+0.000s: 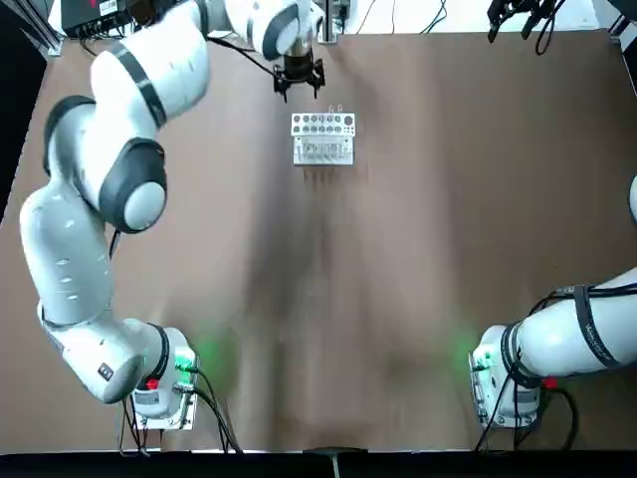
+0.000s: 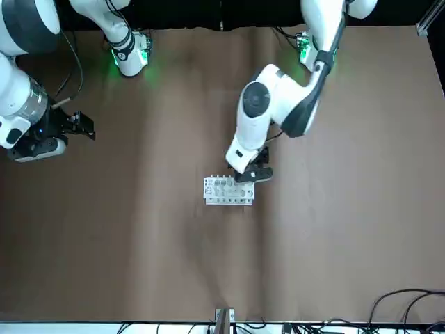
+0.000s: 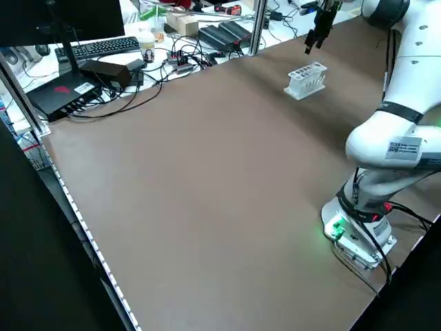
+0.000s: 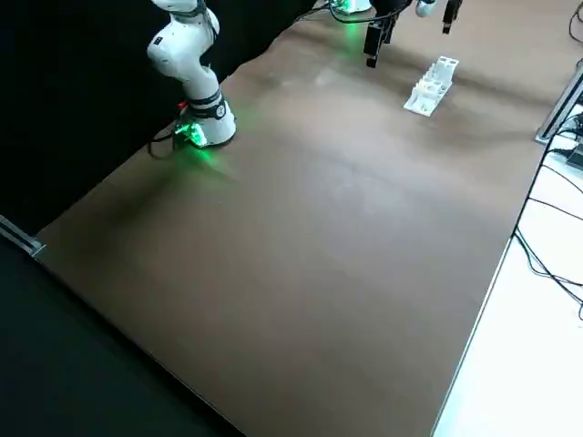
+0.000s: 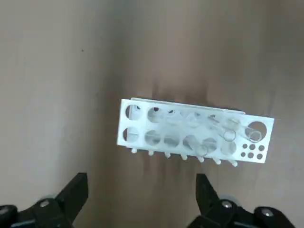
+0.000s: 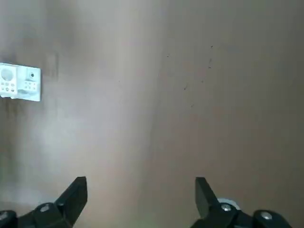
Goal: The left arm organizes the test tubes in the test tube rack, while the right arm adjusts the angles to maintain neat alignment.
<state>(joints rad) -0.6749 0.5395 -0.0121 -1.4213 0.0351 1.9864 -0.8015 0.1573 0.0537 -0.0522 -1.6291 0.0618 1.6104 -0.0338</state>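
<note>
The white test tube rack stands on the brown table at the far middle. Several thin clear test tubes sit in its holes, some leaning. My left gripper hangs just beyond the rack's far edge, a little above it; the left wrist view shows that gripper open and holding nothing, with the rack lying across its gap. My right gripper is raised over the table's right side, far from the rack, open and empty. The rack shows small at the edge of the right wrist view.
Both arm bases stand at the near edge with green lights. Cables, a keyboard and boxes lie beyond the table's far edge. Bare brown tabletop stretches between the bases and the rack.
</note>
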